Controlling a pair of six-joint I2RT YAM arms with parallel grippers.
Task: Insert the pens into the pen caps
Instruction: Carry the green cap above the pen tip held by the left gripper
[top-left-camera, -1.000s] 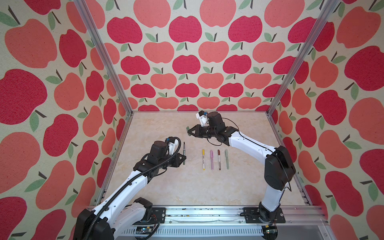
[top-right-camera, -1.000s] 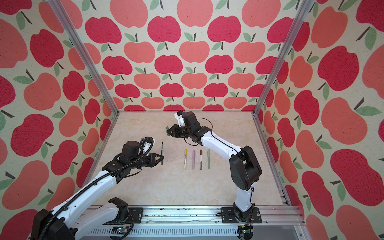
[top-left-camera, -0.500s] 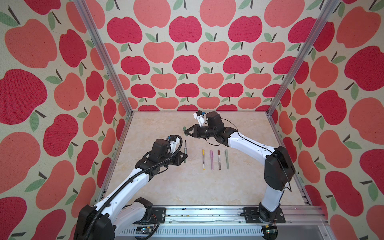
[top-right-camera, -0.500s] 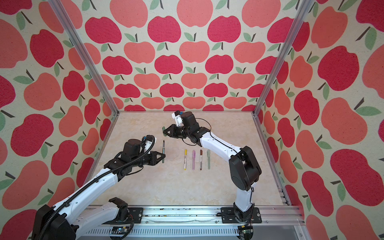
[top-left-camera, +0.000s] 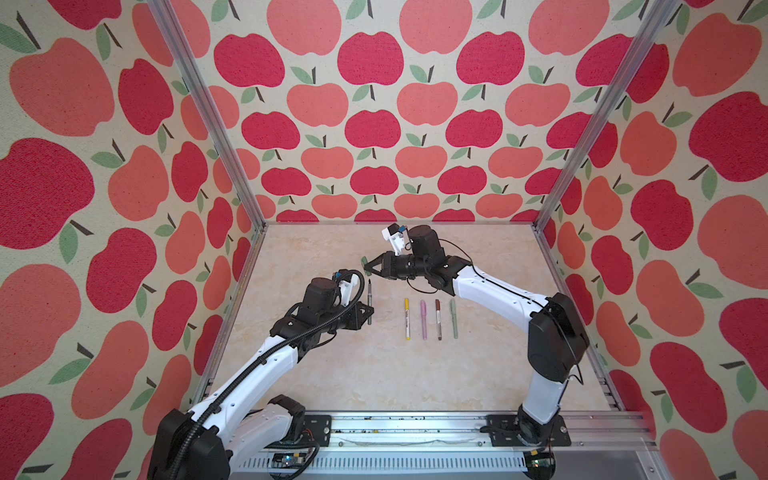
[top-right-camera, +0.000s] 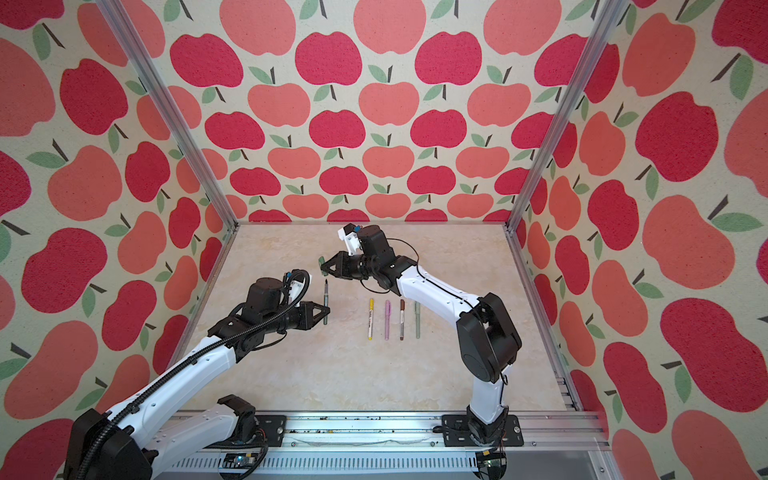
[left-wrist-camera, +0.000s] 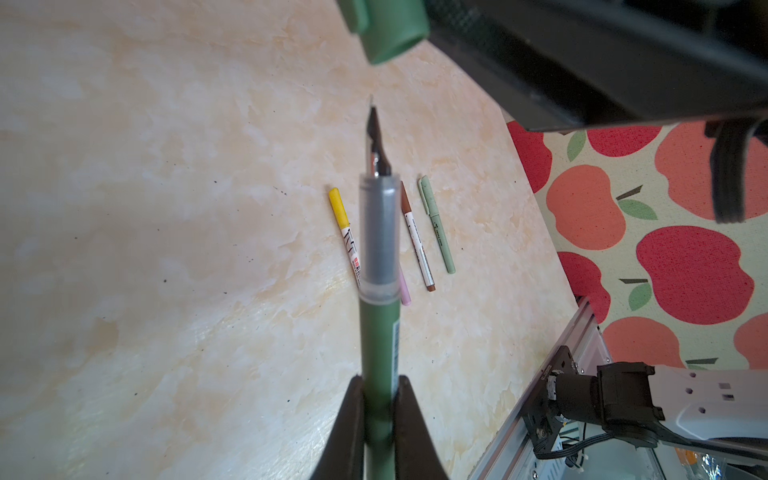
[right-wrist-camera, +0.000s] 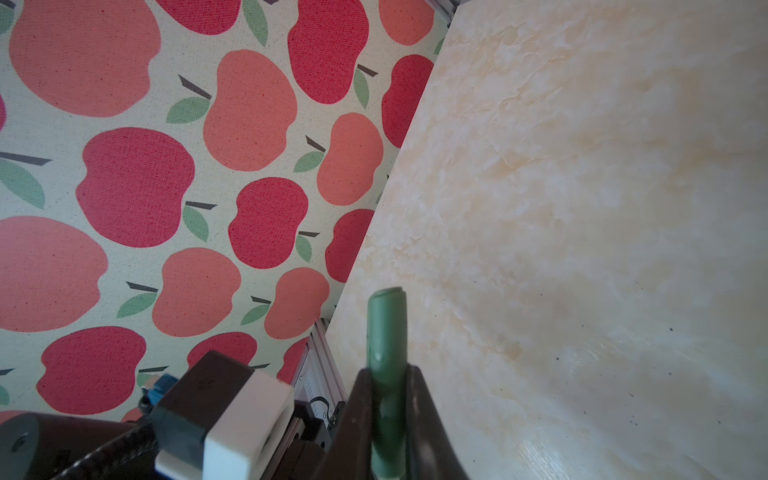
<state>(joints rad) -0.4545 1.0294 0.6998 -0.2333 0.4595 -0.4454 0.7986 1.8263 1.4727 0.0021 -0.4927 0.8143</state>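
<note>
The walls (right-wrist-camera: 137, 187) are matt printed cloth, the coarse weave plain to see. The table (left-wrist-camera: 166, 208) looks like cream marbled stone or laminate, smooth, with a soft sheen where the light strikes. Posts (top-left-camera: 215, 124) and rail (top-left-camera: 415, 422) are bare brushed metal. The dark green pen (left-wrist-camera: 379, 340) has a matt plastic barrel, a clear frosted plastic sleeve and a glossy black tip. The cap (right-wrist-camera: 386, 332) is smooth satin plastic. The arms (top-left-camera: 494, 291) wear glossy white shells over matt black joints.
</note>
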